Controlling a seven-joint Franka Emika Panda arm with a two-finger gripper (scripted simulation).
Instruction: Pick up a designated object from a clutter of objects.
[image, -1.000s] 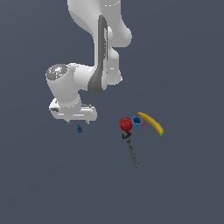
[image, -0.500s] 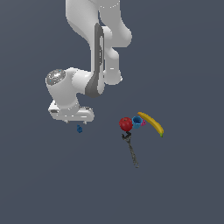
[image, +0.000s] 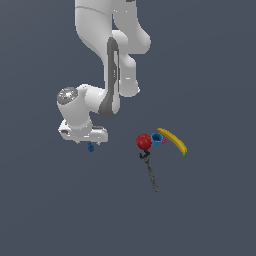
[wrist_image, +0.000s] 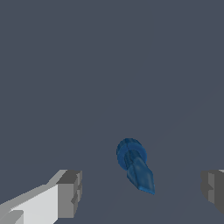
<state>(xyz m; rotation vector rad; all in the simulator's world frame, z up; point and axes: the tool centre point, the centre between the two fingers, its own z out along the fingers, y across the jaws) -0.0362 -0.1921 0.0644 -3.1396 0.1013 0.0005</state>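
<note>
Approach step — hand (wrist_image: 140, 190) spread wide over the dark-blue item (wrist_image: 134, 165), well left of the red ball (image: 144, 142) in exterior view. Next — descend, straddle, close.

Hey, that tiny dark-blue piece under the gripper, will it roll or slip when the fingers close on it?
The dark-blue piece has a round head, so it may roll sideways. Its tapered faceted tip could let it squirt from the fingers. It looks rigid and light, given its smallness against the open gripper.
</note>
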